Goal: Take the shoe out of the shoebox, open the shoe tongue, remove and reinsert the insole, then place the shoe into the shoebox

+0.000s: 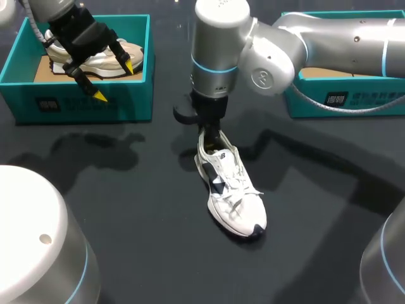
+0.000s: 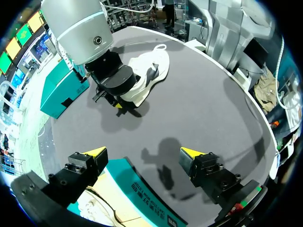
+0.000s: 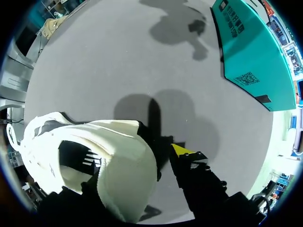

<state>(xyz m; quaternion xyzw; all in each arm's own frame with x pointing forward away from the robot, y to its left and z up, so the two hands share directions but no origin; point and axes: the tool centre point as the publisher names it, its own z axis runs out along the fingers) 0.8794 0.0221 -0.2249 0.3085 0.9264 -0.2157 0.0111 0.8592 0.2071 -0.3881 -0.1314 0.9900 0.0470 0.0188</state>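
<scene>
A white sneaker [image 1: 231, 196] with dark side marks lies on the black table, toe toward me. My right gripper [image 1: 211, 136] comes straight down at its heel. In the right wrist view the heel collar of the sneaker [image 3: 94, 142] fills the space beside the gripper. Whether it is gripped is hidden. At the back left my left gripper [image 1: 115, 81] hangs open over a teal shoebox [image 1: 82, 104], which holds a second pale shoe [image 1: 136, 50]. In the left wrist view that gripper [image 2: 143, 152] has nothing between its fingers, with the box rim [image 2: 142, 189] under it and the sneaker [image 2: 147, 78] ahead.
A second teal box [image 1: 342, 101] stands at the back right, under my right arm. White rounded robot housings rise at the near left [image 1: 31, 240] and near right [image 1: 386, 266] corners. Bare dark table lies around the sneaker.
</scene>
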